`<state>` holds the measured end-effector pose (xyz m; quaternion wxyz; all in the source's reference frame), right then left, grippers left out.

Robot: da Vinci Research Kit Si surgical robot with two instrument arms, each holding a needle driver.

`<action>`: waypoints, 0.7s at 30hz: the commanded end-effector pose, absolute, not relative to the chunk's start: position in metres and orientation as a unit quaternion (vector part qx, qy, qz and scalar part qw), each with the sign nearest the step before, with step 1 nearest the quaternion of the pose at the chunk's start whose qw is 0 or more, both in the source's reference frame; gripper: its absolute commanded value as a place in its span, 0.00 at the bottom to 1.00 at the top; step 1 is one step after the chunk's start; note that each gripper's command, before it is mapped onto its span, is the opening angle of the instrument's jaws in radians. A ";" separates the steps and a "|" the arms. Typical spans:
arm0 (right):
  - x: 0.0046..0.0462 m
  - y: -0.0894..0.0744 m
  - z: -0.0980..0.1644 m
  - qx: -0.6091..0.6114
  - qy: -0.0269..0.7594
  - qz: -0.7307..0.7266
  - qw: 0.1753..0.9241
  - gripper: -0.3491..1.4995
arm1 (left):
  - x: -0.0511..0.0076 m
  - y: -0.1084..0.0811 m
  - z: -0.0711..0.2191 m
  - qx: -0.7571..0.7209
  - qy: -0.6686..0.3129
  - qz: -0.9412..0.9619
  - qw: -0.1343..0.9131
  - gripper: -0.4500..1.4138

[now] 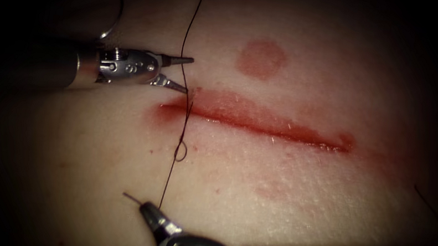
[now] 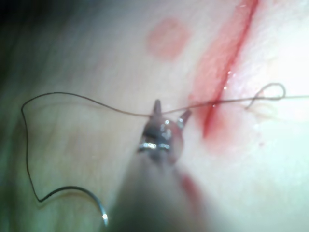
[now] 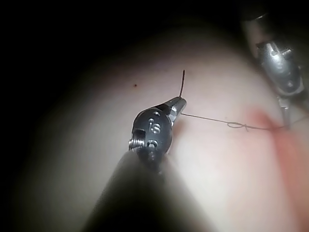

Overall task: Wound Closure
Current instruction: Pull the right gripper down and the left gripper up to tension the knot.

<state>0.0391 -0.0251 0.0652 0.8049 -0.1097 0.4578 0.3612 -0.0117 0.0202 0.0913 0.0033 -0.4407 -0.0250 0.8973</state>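
Observation:
The cut (image 1: 263, 124) runs across the tissue (image 1: 288, 193), wet with red fluid. A dark thread (image 1: 188, 30) crosses the cut's left end and forms a small loop (image 1: 181, 151) just below it. My right tool (image 1: 146, 207) is shut on the thread below that loop, and a short tail (image 1: 131, 198) sticks out of it. My left tool (image 1: 187, 74) stands open at the cut's left end, holding nothing, with the thread passing its tips. The curved needle (image 2: 79, 189) lies free on the tissue behind the left tool, not in the tissue.
A round red mark (image 1: 261, 58) sits on the tissue above the cut. From the needle, slack thread (image 2: 29, 140) bends in a wide curve toward the left tool's jaws. The left tool (image 3: 280, 72) also appears in the right wrist view.

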 end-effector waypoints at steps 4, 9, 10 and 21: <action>0.0395 -0.026 0.066 -0.107 0.455 0.360 0.807 0.00 | -0.0128 0.020 0.092 -0.441 -0.025 0.897 0.005 0.32; 0.0395 -0.026 0.066 -0.107 0.455 0.360 0.807 0.00 | -0.0125 0.020 0.092 -0.447 -0.022 0.894 -0.014 0.05; 0.0394 -0.026 0.066 -0.106 0.456 0.359 0.807 0.00 | -0.0121 0.021 0.092 -0.449 -0.023 0.893 -0.013 0.05; 0.0395 -0.026 0.066 -0.105 0.455 0.359 0.808 0.00 | -0.0099 0.027 0.089 -0.497 -0.027 0.861 0.106 0.05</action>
